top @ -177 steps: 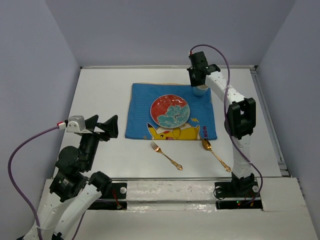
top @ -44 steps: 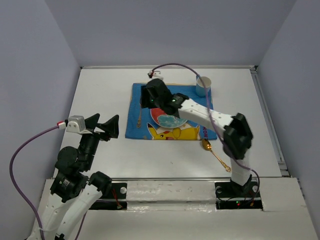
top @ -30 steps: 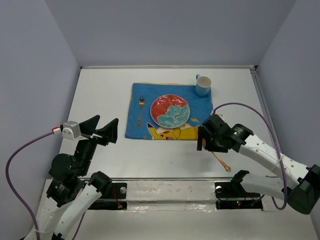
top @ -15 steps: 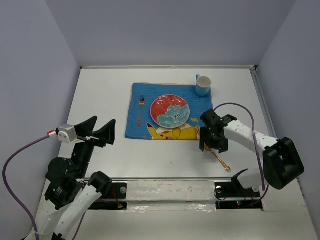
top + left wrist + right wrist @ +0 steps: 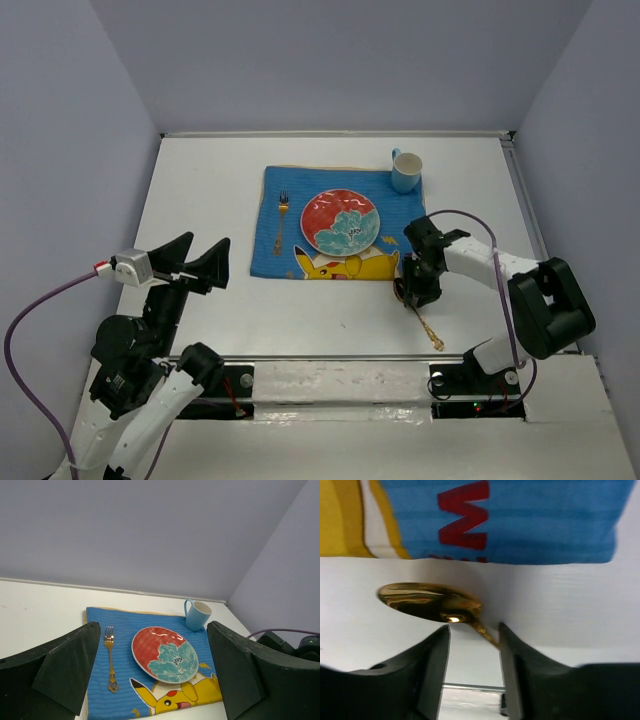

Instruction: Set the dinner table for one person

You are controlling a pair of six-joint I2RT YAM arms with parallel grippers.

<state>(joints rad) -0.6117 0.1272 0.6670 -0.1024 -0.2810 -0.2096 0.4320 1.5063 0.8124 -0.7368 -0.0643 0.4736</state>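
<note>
Right pincer (image 5: 474, 630) sits low over the desk (image 5: 200, 190), part-closed astride the spoon (image 5: 427, 601) neck, just off the mat (image 5: 530, 525). It doesn't grip yet. Left pincer (image 5: 205, 258) gapes wide, raised.

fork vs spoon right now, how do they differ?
Placement: fork lies on the blue cloth, left of the plate; spoon lies off it on bare table.
Contact: fork untouched; spoon neck sits between the open fingers of the right gripper.
Pose: fork runs along the cloth's side edge; spoon lies diagonal.
Both gold.

White arms (image 5: 478, 262), black joints (image 5: 546, 306), purple cables (image 5: 10, 345)
</note>
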